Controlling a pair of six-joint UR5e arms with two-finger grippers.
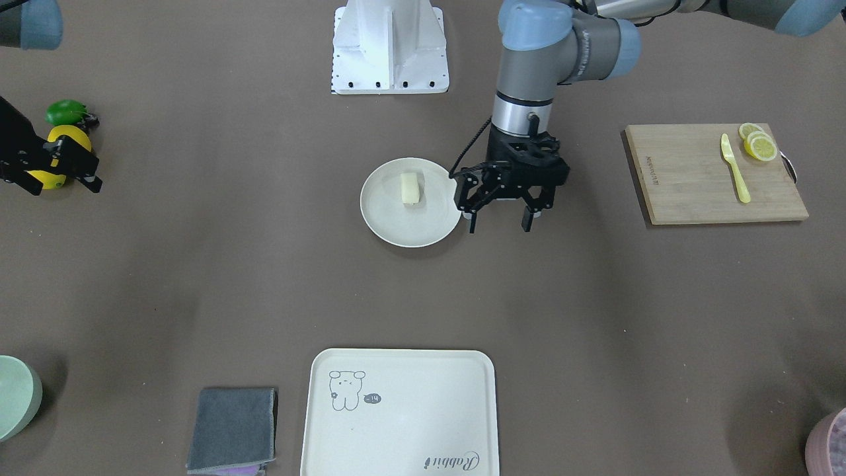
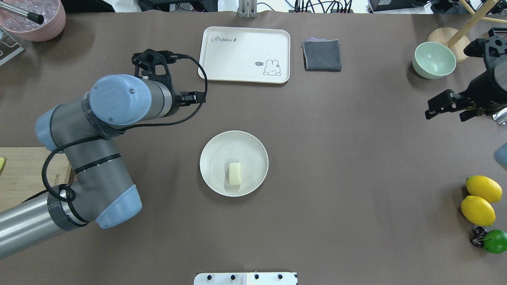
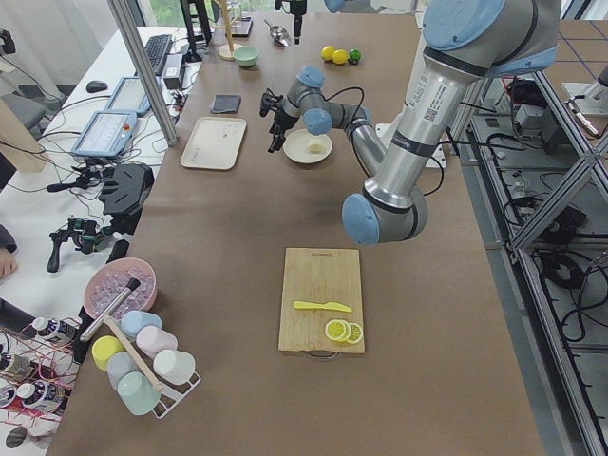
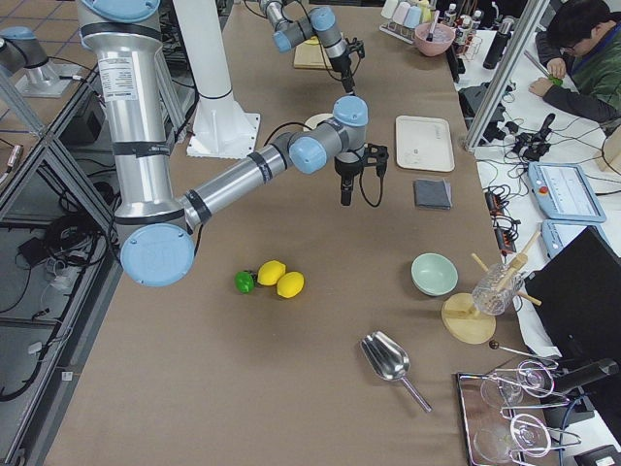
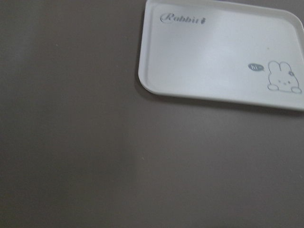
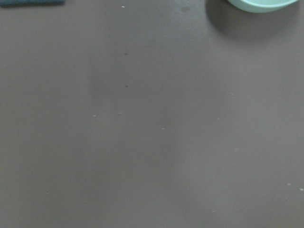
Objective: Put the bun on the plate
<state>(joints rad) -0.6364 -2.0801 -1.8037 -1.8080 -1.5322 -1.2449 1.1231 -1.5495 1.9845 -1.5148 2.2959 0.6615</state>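
The bun [image 1: 410,188] [image 2: 234,173], a small pale cream block, lies on the round cream-white plate [image 1: 396,233] [image 2: 214,147] at the middle of the table, a little toward the robot's side of it. My left gripper [image 1: 500,223] hangs open and empty just beside the plate's rim, toward my left, fingers pointing down. Far off at my right, the right gripper [image 2: 445,116] is held above the table, open with nothing in it. The left wrist view has only bare table and most of a tray in it.
A cream tray [image 2: 245,53] with a drawing and a folded grey cloth [image 2: 321,55] lie at the far side. A pale green bowl [image 2: 433,59], two lemons [image 2: 483,189] and a lime [image 2: 495,240] are at my right. A cutting board [image 1: 700,178] with a knife and lemon slices is at my left.
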